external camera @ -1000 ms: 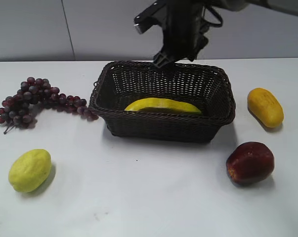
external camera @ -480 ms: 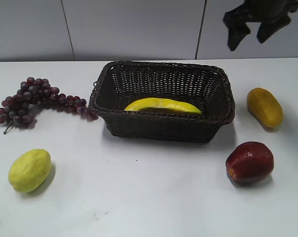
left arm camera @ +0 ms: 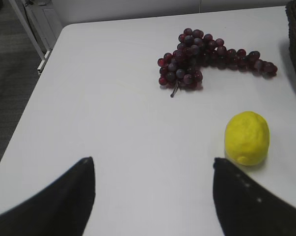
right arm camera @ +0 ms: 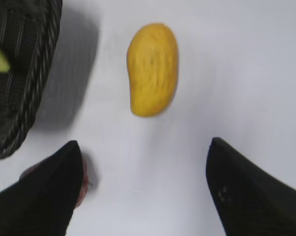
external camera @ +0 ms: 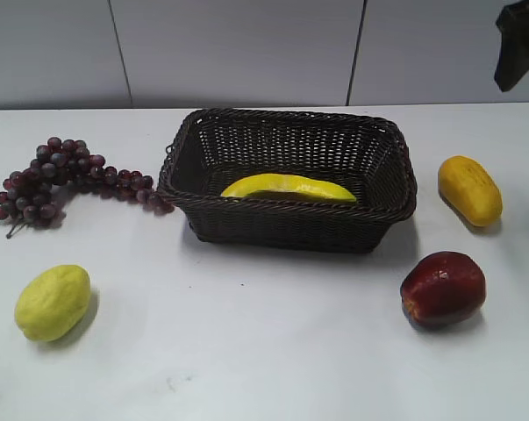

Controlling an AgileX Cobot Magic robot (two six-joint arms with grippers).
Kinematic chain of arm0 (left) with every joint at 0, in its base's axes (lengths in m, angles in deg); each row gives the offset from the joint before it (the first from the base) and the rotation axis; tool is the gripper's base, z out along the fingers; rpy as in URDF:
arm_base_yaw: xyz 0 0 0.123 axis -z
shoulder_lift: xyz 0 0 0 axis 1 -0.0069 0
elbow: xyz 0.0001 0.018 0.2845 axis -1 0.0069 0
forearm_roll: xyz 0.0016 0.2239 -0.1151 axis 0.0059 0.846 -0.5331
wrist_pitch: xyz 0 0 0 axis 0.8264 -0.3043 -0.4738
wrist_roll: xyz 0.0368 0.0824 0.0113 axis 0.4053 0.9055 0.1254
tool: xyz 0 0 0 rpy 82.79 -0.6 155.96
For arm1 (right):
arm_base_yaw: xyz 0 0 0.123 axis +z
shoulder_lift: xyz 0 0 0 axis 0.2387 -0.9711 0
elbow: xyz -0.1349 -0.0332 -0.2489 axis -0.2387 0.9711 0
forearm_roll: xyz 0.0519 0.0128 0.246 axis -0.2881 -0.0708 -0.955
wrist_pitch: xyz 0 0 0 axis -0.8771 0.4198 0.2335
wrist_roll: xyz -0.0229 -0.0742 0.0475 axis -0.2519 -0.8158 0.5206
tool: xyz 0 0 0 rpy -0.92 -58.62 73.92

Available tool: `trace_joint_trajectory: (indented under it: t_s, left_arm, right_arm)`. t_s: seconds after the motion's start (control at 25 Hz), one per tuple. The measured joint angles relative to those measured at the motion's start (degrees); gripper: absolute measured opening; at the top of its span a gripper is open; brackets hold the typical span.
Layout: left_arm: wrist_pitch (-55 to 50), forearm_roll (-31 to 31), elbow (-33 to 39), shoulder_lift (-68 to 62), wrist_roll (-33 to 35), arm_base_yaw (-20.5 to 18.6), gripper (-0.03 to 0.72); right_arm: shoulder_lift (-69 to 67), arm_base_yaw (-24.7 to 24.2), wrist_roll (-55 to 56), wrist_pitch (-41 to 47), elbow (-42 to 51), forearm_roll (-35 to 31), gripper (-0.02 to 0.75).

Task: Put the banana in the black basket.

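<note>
Yellow banana (external camera: 289, 187) unmoved in black basket (external camera: 290, 224); right gripper (right arm camera: 145, 184) retreated right, jaws wide; left gripper (left arm camera: 152, 189) jaws wide.

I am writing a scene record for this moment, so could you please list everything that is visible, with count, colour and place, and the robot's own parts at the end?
banana: one, bright yellow, lying inside the basket.
black basket: one, dark woven wicker, middle of the table.
grapes: one bunch, dark red-purple, left of the basket, reaching its left side.
lemon: one, yellow-green, front left of the table.
mango: one, orange-yellow, right of the basket.
apple: one, dark red, front right.
table: one, white.
wall: grey panels behind the table.
left gripper: black jaws apart, holding nothing, above the table near the lemon.
right gripper: black jaws apart, holding nothing, above the table near the mango.
</note>
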Motion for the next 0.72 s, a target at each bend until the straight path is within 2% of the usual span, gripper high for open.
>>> trace_joint_trajectory:
  t_s: [0.44, 0.72]
  left_arm:
    - [0.0, 0.0, 0.0, 0.0, 0.0, 0.0, 0.555]
    - [0.0, 0.0, 0.0, 0.0, 0.0, 0.0, 0.555]
  right_arm:
    - [25.7, 0.0, -0.3, -8.4, 35.2, -0.1, 0.594]
    - [38.3, 0.0, 0.9, -9.5, 48.7, -0.1, 0.594]
